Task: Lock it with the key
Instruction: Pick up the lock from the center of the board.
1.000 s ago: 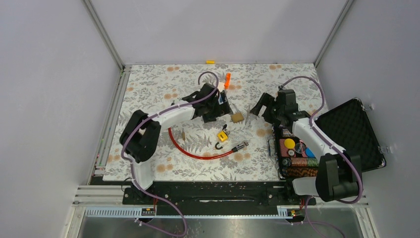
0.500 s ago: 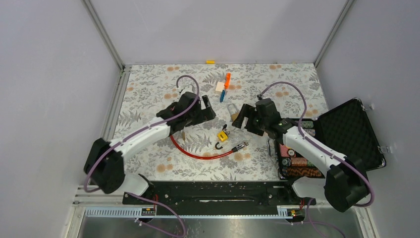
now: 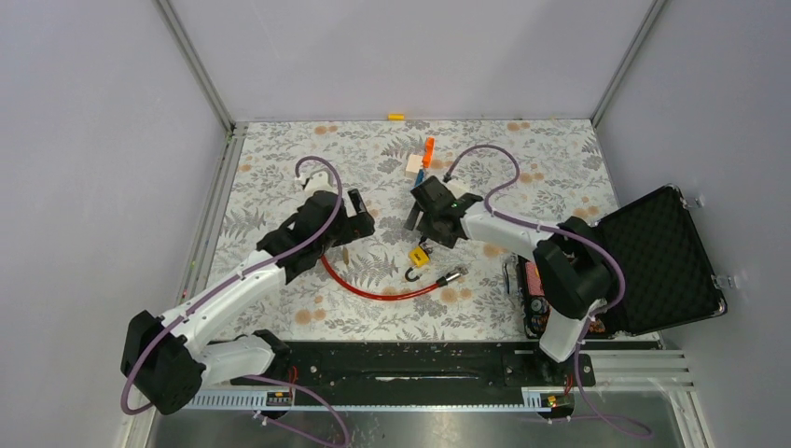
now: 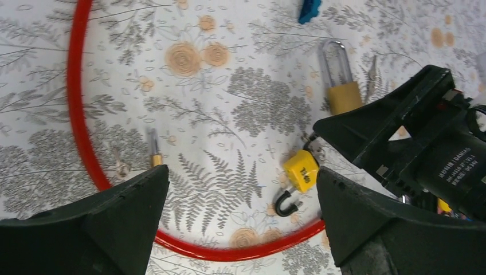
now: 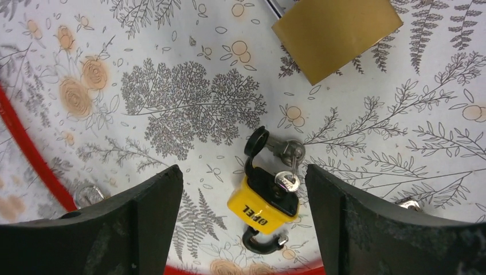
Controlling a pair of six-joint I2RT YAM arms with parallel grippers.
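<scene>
Overhead, the small yellow padlock with black shackle [image 3: 420, 256] lies mid-frame just below the wide-spread right gripper [image 3: 422, 229]; the left wrist view puts it lower right, with the left gripper [image 4: 240, 177] wide and empty; the right wrist view shows it lower centre, a silver key [image 5: 285, 181] inserted and black lettering that seems to read "OPEL".

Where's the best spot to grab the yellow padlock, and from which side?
Take the padlock by its yellow body, across the long sides, straight down from above. It lies flat, with keys at one end and the black shackle at the other, so the sides look freest.
</scene>
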